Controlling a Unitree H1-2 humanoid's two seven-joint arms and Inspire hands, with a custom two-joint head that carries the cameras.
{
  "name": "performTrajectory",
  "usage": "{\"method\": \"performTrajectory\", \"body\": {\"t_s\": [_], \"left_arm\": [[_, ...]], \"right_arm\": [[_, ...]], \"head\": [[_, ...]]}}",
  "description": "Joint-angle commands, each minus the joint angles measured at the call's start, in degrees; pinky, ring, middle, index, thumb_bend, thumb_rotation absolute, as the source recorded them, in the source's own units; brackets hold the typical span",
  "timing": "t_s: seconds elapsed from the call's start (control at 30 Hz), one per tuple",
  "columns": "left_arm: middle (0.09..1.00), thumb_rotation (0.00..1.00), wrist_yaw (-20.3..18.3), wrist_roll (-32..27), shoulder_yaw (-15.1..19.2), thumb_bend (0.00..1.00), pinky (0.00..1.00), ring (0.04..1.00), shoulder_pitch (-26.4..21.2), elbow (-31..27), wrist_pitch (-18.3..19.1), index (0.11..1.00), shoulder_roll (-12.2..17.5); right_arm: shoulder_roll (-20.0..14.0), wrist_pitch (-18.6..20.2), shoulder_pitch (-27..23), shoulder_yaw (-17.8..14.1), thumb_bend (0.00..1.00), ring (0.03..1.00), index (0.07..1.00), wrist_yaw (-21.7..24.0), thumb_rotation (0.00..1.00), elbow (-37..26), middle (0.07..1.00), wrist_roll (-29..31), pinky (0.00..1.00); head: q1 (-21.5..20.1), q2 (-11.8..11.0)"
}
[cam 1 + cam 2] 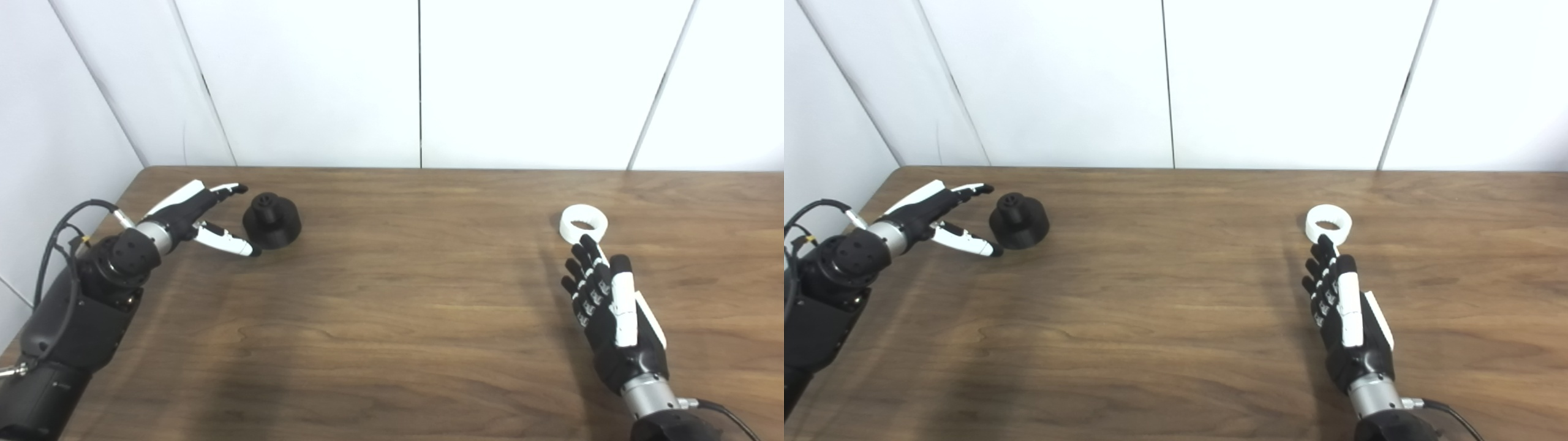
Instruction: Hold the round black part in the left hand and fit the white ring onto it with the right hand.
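Inspected at the reaching stage; nothing lifted yet.

Left hand (184,220): spread wide, holding nothing. Fingers above and thumb below form a fork facing the black part (272,220). Thumb tip lies just beside the base of the part; whether touching cannot be told. Fork presumably aimed to take the part from its side, leaving the top free for the ring.

Black part: sits upright on the table (392,306), near the far left corner. Wide round base, narrower hub on top. Hub facing up, judged to be the seat for the ring.

Right hand (606,300): held flat and extended, fingers close together but gripping nothing. Fingertips point at the white ring (584,223) but are still well above it; no contact. Posture reads as an approach, no grasp formed.

White ring: lies flat on the table, far right, well apart from the black part. Fine ribbing visible around the inner wall. Opening faces up, convenient for a pinch across the rim.

Assessment: task barely begun. Next needed, by judgement: closing the left hand round the base, then closing the right hand over the rim. Risk noted: thin ring may slide away under straight fingertips; part may be nudged by the thumb before the grip closes.
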Motion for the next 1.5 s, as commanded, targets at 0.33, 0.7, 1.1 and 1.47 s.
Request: {"method": "performTrajectory", "body": {"t_s": [0.33, 0.7, 1.1, 1.47], "left_arm": [[1.000, 0.27, -2.10, 0.63, -0.82, 1.00, 1.00, 1.000, -5.48, 2.56, -0.35, 0.967, 2.63], [1.000, 0.29, -1.27, 1.83, -2.73, 1.00, 1.00, 1.000, -8.17, 7.17, -0.47, 0.958, 1.18], [1.000, 0.28, -0.38, 1.86, -3.58, 1.00, 1.00, 1.000, -10.85, 11.12, -3.06, 0.945, -0.31], [1.000, 0.27, -0.58, 1.15, -3.47, 1.00, 1.00, 1.000, -11.93, 12.15, -2.95, 0.954, -1.98]], "right_arm": [[0.00, -2.89, -0.75, -0.38, 0.64, 1.000, 1.000, 0.15, 1.00, -2.24, 1.000, -0.04, 1.00], [-0.13, -2.59, -0.09, -0.40, 0.66, 1.000, 1.000, 0.01, 1.00, -2.79, 1.000, -0.74, 1.00], [-0.69, -3.65, 0.52, -0.65, 0.65, 1.000, 1.000, 0.41, 1.00, -1.95, 1.000, -0.85, 1.00], [-1.36, -3.81, 0.54, -0.91, 0.66, 1.000, 1.000, 0.90, 1.00, -1.99, 1.000, -0.53, 1.00]], "head": [[-0.39, -0.42], [-0.50, -0.77], [-0.63, -1.17], [-1.00, -1.47]]}}
